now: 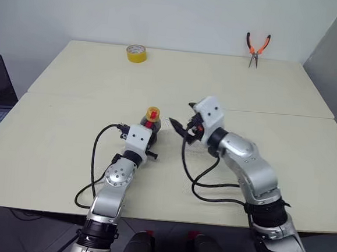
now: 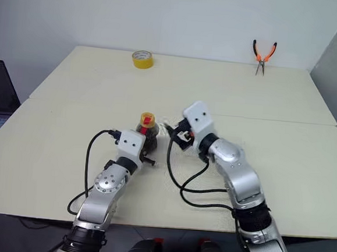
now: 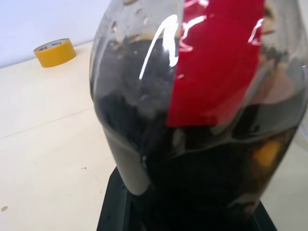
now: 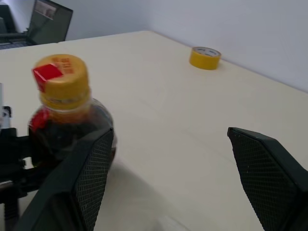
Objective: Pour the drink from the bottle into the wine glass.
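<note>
Left end effector (image 1: 146, 131) clamped on the bottle (image 1: 151, 120), right end effector (image 4: 168, 178) spread wide, holding nothing, beside it

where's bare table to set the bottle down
Crowded at the near middle: the left tool is shut on the bottle, the open right tool beside it. Bare table lies left of the left arm, between the bottle and the yellow tape roll, and right of the right arm below the pliers.

No lettering can be read with certainty. The yellow tape roll (image 3: 55, 52), near the table's (image 1: 68, 141) far edge, has small dark print on its inner ring, too small to make out. The bottle's (image 4: 65, 120) orange-yellow cap (image 4: 61, 73) bears faint, illegible marks beside a red sticker.
</note>
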